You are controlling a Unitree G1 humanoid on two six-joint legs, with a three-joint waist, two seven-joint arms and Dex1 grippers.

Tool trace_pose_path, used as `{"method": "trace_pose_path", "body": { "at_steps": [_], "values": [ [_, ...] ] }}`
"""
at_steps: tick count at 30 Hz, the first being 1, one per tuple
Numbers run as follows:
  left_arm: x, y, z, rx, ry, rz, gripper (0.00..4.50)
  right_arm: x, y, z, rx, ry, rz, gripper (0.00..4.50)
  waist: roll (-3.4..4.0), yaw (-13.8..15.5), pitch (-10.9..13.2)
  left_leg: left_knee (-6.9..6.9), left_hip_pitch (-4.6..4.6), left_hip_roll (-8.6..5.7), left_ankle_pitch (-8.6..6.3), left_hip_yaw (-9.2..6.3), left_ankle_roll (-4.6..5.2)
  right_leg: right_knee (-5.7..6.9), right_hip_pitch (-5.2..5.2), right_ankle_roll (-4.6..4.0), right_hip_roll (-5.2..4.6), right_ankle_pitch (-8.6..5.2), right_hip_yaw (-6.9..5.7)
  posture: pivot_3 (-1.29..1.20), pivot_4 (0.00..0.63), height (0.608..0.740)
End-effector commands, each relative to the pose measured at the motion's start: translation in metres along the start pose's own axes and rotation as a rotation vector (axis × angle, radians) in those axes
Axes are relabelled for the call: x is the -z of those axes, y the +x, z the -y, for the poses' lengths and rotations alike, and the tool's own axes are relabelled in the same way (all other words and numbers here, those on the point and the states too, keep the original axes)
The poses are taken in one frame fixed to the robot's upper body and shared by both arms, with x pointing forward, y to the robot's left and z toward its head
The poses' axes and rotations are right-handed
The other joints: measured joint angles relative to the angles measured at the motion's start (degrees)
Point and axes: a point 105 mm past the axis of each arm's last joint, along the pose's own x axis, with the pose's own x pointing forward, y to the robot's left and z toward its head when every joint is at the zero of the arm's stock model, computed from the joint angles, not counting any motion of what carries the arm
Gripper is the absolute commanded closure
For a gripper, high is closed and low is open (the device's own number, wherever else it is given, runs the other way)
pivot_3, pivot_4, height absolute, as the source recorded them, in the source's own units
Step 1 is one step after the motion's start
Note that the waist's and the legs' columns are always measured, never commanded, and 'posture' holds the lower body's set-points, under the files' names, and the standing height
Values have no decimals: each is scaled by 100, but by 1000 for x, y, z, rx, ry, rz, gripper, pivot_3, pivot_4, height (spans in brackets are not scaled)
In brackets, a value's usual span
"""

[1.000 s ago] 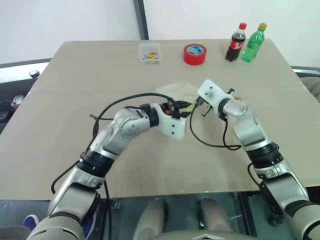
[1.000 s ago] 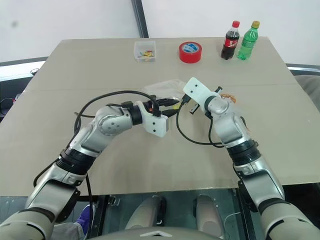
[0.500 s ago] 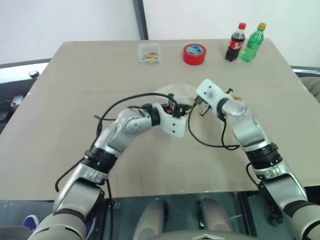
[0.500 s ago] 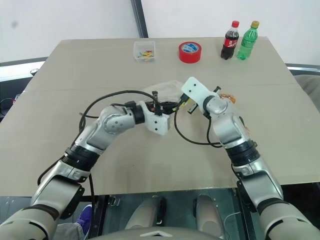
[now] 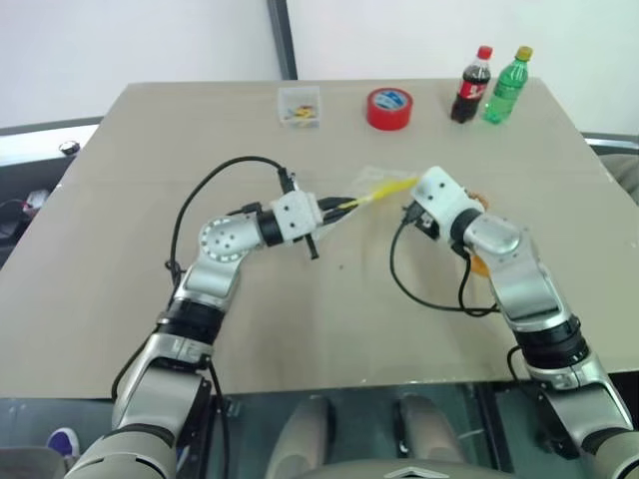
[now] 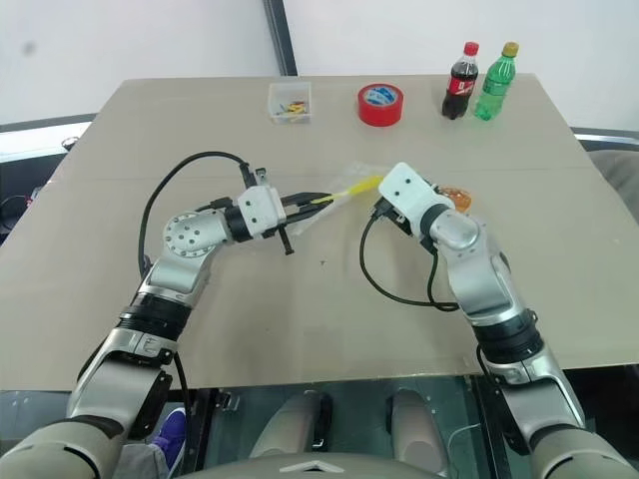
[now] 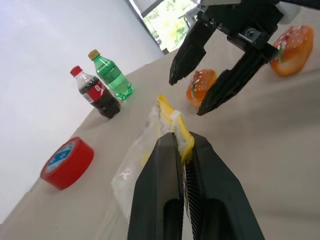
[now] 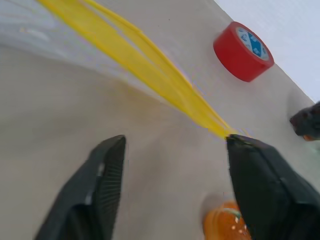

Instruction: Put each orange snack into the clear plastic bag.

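The clear plastic bag [image 5: 374, 184] hangs stretched just above the table, its yellow seal strip [image 8: 150, 70] running between the two grippers. My left gripper [image 7: 182, 142] is shut on the near end of that strip. Facing it, my right gripper [image 6: 384, 212] stands open at the strip's far end with nothing between its fingers. One orange snack [image 7: 202, 85] lies on the table just behind the right gripper's fingers. The other orange snack [image 7: 295, 47] lies farther off, beside the right arm.
Along the table's far edge stand a small clear box [image 5: 300, 105], a red tape roll [image 5: 388, 108], a cola bottle [image 5: 469, 85] and a green bottle [image 5: 505, 84]. Black cables loop from both wrists over the tabletop [image 5: 329, 309].
The left gripper shut on the bag's yellow strip, rolled and moved left, drawing the bag out. The right gripper opened, let go of the bag and drew back.
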Motion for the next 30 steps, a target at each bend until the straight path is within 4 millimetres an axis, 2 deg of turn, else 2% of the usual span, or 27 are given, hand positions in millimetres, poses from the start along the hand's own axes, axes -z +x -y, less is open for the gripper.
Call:
{"method": "trace_pose_path", "body": {
  "at_steps": [1, 3, 6, 9, 10, 11, 12, 15, 20, 28, 30],
  "values": [
    [-12, -9, -11, -38, -96, 88, 4500, -13, -18, 10, 52, 26, 73, 1214, 0, 2, 0, 0, 0, 0, 0, 0, 0, 0, 0, 0, 0, 0, 0, 0, 150, 740],
    [-14, -15, -16, -52, -134, 119, 4500, -14, -26, 9, 49, 90, 93, 1214, 0, 2, 0, 0, 0, 0, 0, -1, 0, 0, 0, 0, 0, 0, -1, 0, 150, 740],
    [-13, -22, -19, -28, -191, 131, 4500, -20, -34, 4, 15, 285, 134, 1910, 0, -6, 0, 1, 1, 2, 0, -1, 1, 4, 1, 0, 2, 0, 0, 0, 150, 740],
    [-16, -28, -15, 32, -199, 155, 4500, -26, -34, 3, 3, 422, 163, 3352, 0, -3, 0, 1, 4, 2, 0, -2, 1, 10, 1, 0, 3, 0, 0, 0, 150, 740],
    [-17, -29, -14, 41, -196, 160, 4500, -29, -33, 3, -2, 474, 176, 3653, 0, -3, 0, 1, 5, 2, 0, -2, 1, 12, 1, 0, 3, 0, 0, 0, 150, 740],
    [-17, -29, -13, 50, -205, 164, 4500, -33, -31, 3, -10, 527, 190, 4209, 0, -3, 0, 2, 5, 2, 0, -2, 1, 12, 1, 0, 3, 0, 0, 0, 150, 740],
    [-18, -30, -12, 59, -207, 165, 4500, -36, -29, 3, -18, 561, 199, 4419, 0, -2, 0, 2, 6, 2, 0, -2, 1, 14, 1, 0, 3, 0, 1, 0, 150, 740],
    [-19, -30, -9, 74, -212, 169, 4500, -43, -25, 1, -35, 592, 213, 4419, 0, 3, 0, 4, 7, 2, 0, -2, 1, 19, 1, 0, 2, 0, 1, 0, 150, 740],
    [-22, -31, -6, 73, -227, 175, 4500, -41, -18, -8, -79, 574, 188, 4419, 0, -3, 0, 4, 7, 2, 0, -3, 1, 18, 0, 0, 1, 0, 2, 0, 150, 740],
    [-21, -33, -11, 34, -238, 153, 4500, -39, -34, 0, -63, 615, 199, 4419, 0, 4, 0, 4, 7, 2, 0, -6, 1, 18, 0, 0, 1, 0, 0, 0, 150, 740],
    [-21, -33, -11, 34, -241, 153, 4500, -39, -38, 0, -61, 581, 203, 4419, 0, 2, 0, 4, 6, 2, 0, -6, 1, 17, 0, 0, 1, 0, -1, 0, 150, 740]
  ]
}}
